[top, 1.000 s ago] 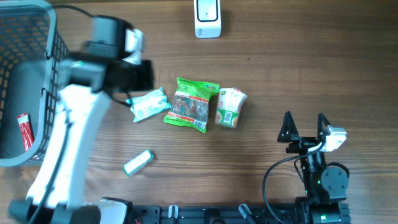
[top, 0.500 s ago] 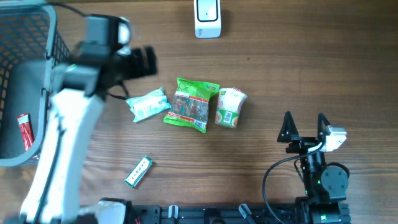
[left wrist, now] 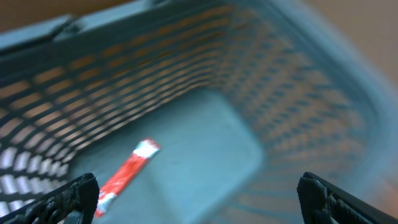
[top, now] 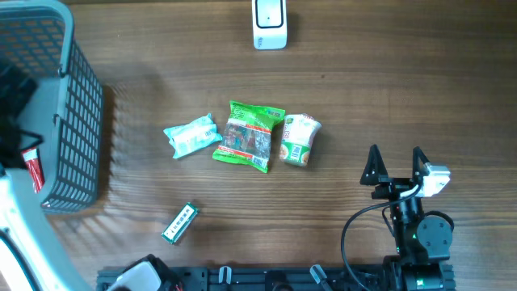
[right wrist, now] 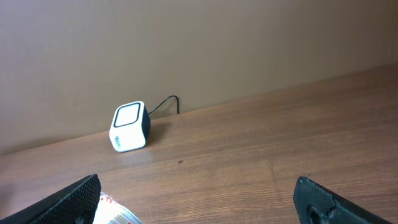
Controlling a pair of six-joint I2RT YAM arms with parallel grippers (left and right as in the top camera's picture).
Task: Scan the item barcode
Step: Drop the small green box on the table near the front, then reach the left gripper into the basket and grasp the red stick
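Green pack [top: 179, 222] lying free on the desk [top: 363, 89], right of the basket [top: 81, 121].
Its long axis runs diagonally, lower left to upper right. Over the basket the left jaws gape wide, empty; the right jaws gape wide too.

Grey mesh basket [top: 81, 105]; red-and-white stick [left wrist: 127, 177]; green snack bag [top: 252, 136]; white scanner [top: 270, 24].

A grey mesh basket [top: 81, 121] stands along the left edge of the table [top: 388, 97], reaching its far-left corner. A red stick pack [top: 32, 171] lies flat on the basket's floor. A plain tan wall [right wrist: 249, 37] rises behind the far edge.
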